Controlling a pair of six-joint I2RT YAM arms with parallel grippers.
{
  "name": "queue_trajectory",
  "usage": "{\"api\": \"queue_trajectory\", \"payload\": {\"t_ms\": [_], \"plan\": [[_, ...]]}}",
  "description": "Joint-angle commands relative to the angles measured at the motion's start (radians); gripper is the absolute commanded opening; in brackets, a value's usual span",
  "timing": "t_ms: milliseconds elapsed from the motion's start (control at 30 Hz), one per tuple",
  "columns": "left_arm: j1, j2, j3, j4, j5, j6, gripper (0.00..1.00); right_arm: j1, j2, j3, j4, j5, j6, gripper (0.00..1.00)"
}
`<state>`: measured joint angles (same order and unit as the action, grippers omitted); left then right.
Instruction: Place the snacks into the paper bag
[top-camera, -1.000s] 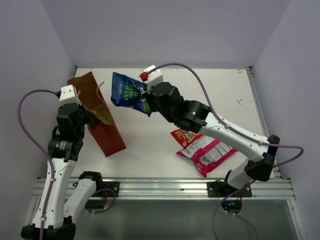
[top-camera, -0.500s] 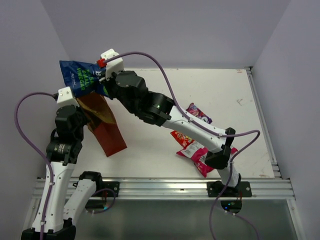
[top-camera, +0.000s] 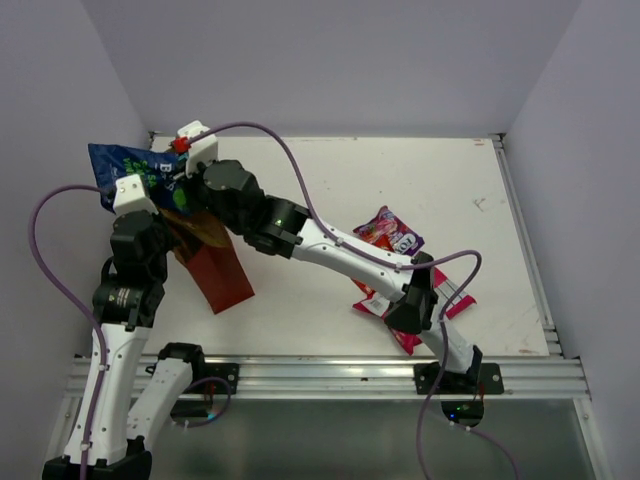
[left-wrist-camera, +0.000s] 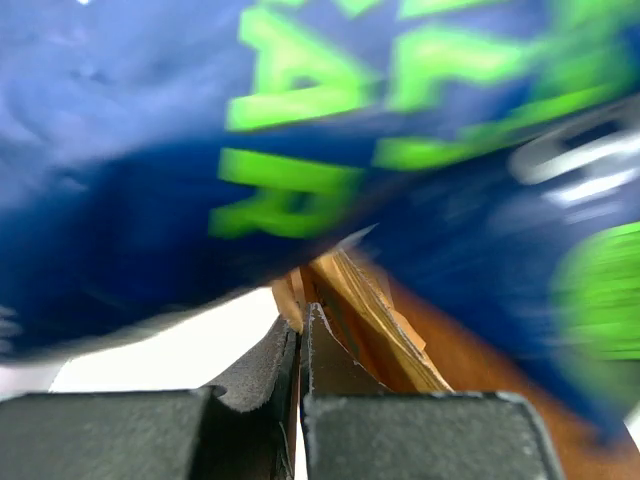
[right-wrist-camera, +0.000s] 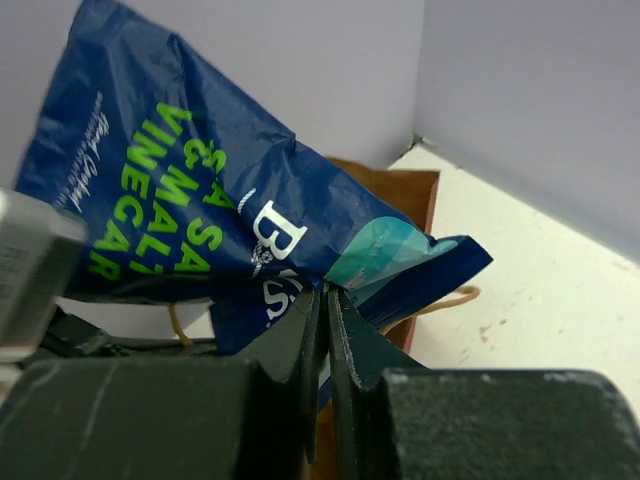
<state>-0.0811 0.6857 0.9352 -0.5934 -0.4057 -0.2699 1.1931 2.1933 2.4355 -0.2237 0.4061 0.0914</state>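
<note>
Top external: right gripper, stretched toward the far-left corner, pinches the dark blue packet, now shifted left over the paper bag, whose rim the left gripper clamps.

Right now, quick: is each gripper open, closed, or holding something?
Left gripper: closed, pinching the rim of the paper bag.
Right gripper: closed on the dark blue packet.
</note>
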Motion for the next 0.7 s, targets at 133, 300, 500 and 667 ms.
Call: {"api": "queue_trajectory", "payload": {"t_ms": [133, 300, 500, 667], "plan": [[-0.006, -0.012, 0.034, 0.015, -0.018, -0.003, 0.0, 0.007, 0.049, -0.024, 0.023, -0.049, 0.103, 0.07], [-0.006, -0.017, 0.03, 0.018, -0.024, -0.002, 0.0, 0.005, 0.068, -0.066, -0.045, -0.001, 0.081, 0.07], [-0.006, -0.035, 0.033, 0.01, -0.054, -0.003, 0.0, 0.003, 0.071, -0.096, -0.104, 0.126, 0.018, 0.07], [-0.006, -0.043, 0.033, 0.001, -0.078, -0.008, 0.0, -0.027, 0.068, -0.101, -0.15, 0.201, -0.009, 0.07]]}}
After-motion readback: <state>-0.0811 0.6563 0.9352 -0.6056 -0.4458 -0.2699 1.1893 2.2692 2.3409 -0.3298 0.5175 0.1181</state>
